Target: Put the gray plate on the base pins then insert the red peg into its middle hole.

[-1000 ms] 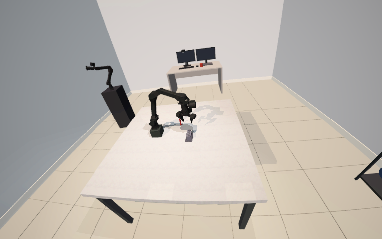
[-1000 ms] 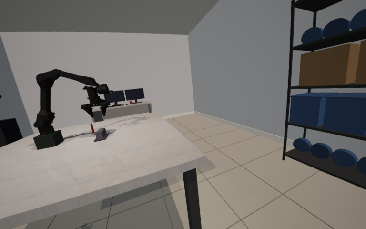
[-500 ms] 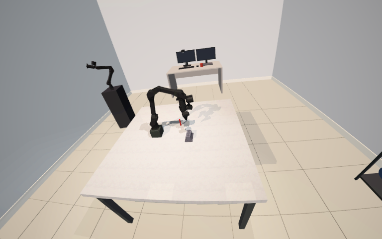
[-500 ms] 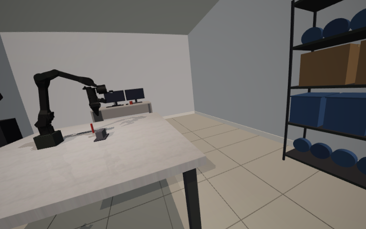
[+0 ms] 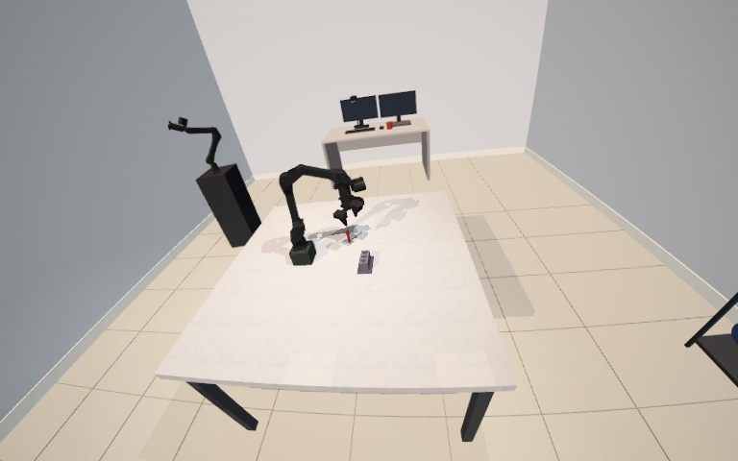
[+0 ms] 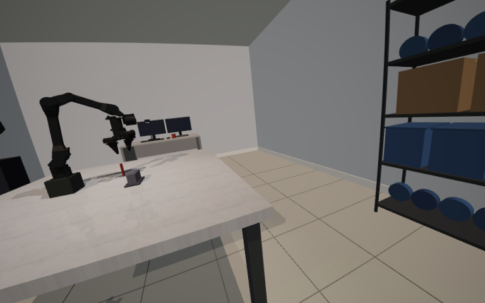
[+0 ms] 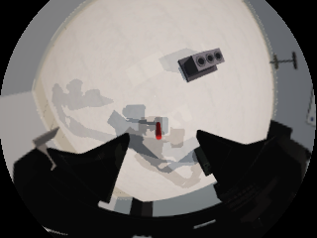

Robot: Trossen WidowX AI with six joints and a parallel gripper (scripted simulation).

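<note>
Black end effector (image 5: 348,216) (image 6: 120,148) (image 7: 162,135), fingers spread, holding nothing, hovering above peg (image 5: 348,235) (image 6: 122,169) (image 7: 158,131). Peg standing upright on worktop (image 5: 337,309) (image 6: 171,189) (image 7: 149,89), apparently awaiting descent and grasp. Plate (image 5: 364,254) (image 6: 133,176) (image 7: 209,59) seemingly sitting seated nearby.

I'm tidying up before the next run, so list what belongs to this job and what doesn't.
For the job:
- red peg
- gray plate and base
- gripper

Not for it:
- two monitors
- red cup
- shelf rack
</note>
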